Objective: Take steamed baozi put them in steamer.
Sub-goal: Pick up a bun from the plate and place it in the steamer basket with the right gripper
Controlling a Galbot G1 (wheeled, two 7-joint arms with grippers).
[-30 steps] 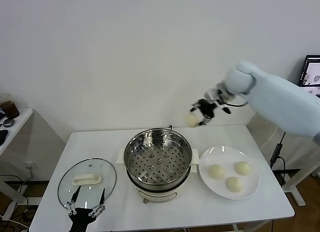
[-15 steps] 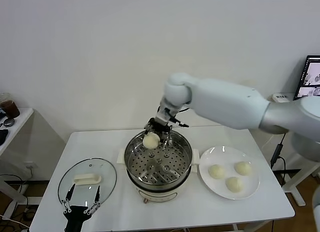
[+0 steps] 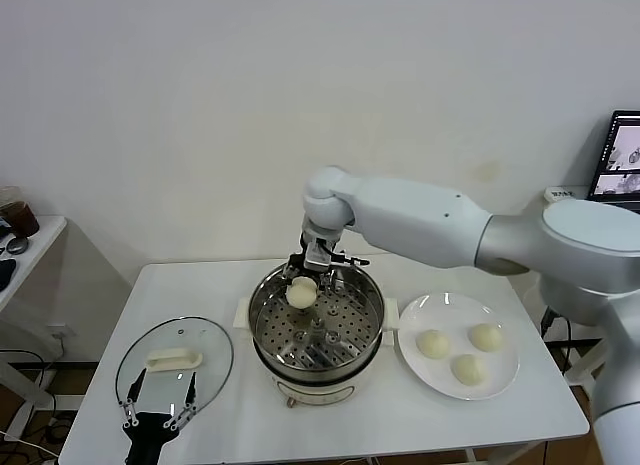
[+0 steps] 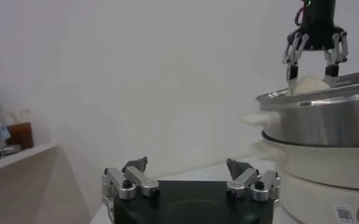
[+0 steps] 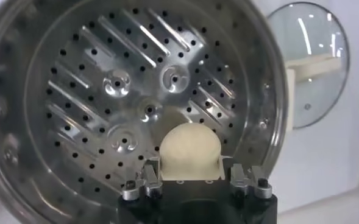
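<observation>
While gripped, baozi [image 3: 301, 294] hangs over steamer [image 3: 262, 330]

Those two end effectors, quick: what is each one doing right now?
Left end effector: open, empty, near the glass lid.
Right end effector: shut on a baozi, over the steamer.

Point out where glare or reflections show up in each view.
Head view: bright highlights ring the shiny perforated stainless-steel steamer basket. Right wrist view: streaky reflections cross its holed floor and the round glass lid. Left wrist view: soft sheen on the steamer wall.
</observation>
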